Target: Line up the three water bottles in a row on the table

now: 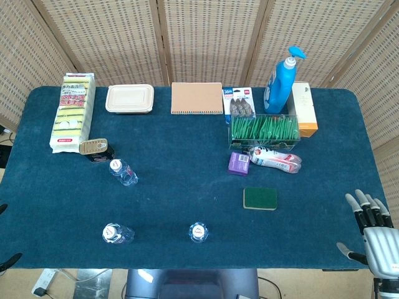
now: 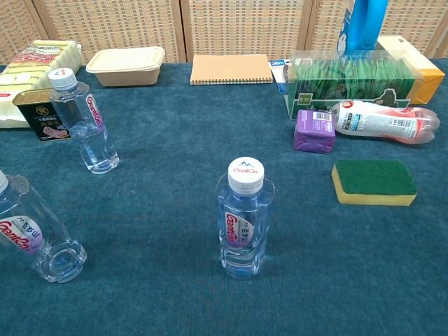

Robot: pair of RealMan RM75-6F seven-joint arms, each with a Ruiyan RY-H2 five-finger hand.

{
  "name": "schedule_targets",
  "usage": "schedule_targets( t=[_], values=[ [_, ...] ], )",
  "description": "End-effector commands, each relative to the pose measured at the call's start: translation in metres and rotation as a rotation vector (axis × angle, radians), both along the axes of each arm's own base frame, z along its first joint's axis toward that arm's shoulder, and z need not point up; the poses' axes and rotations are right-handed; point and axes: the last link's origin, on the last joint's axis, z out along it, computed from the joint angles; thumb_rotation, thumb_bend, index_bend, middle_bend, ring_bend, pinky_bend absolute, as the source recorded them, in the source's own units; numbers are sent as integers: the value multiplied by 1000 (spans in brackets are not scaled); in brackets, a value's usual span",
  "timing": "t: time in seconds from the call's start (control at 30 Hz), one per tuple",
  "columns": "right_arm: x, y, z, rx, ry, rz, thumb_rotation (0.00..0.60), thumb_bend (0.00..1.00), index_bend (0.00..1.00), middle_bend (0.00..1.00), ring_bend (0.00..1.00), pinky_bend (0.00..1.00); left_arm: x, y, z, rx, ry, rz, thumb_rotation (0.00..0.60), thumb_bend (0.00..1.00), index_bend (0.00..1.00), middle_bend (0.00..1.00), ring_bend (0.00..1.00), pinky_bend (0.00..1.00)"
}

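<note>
Three water bottles were counted on the blue table (image 1: pixel 187 180), all upright with white caps. Nearest the robot, two were seen along the front edge: the front-left bottle (image 1: pixel 116 233) and the front-centre bottle (image 1: pixel 199 232), well apart from each other and roughly level. The third bottle (image 1: pixel 123 172) was noted farther back on the left, out of line with the other two, just in front of one tin can (image 1: pixel 96 149).

One right hand (image 1: pixel 374 233) was recorded at the near right corner, above the table, fingers extended and spread, with nothing held. Of the left hand, only dark tips (image 1: pixel 5 261) at the left frame edge were seen; its finger state could not be told.

In the middle distance, one green sponge (image 1: pixel 260 198) was logged, then one purple packet (image 1: pixel 239 163) beside one lying red-and-white bottle (image 1: pixel 277 158).

Farther back, one clear box of green sachets (image 1: pixel 265 129) was observed. Along the far edge were listed one pack of sponges (image 1: pixel 73 112), one beige lidded container (image 1: pixel 129 98), one brown notebook (image 1: pixel 197 98), one small blister pack (image 1: pixel 239 102), one blue pump bottle (image 1: pixel 280 81) and one orange-and-white carton (image 1: pixel 303 109).
</note>
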Motion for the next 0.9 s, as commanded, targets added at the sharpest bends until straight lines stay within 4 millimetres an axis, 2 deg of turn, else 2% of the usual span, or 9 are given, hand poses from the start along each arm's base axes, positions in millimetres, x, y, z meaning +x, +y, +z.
schedule_targets(
  t=[0.03, 0.3, 0.43, 0.67, 0.9],
  values=[
    [-2, -2, -2, 8, -9, -9, 600, 0, 34, 0, 0, 0, 0, 1, 0, -3, -3, 0, 600, 81, 0, 0, 0, 10],
    [-11, -12, -1, 58, -120, -24, 600, 0, 0, 0, 0, 0, 1, -1, 2, -10, -23, -18, 600, 82, 0, 0, 0, 10],
    [-17, -16, -8, 192, -255, -40, 600, 0, 0, 0, 0, 0, 2, -3, 3, -21, -37, -31, 600, 81, 0, 0, 0, 11],
    [-27, -30, -35, 444, -487, 12, 600, 0, 0, 10, 0, 1, 1, -3, 5, -16, -50, -47, 600, 81, 0, 0, 0, 11],
    [-22, -44, -69, 607, -607, 99, 600, 0, 0, 11, 0, 24, 0, -1, 5, -20, -53, -46, 600, 82, 0, 0, 0, 11]
  ],
)
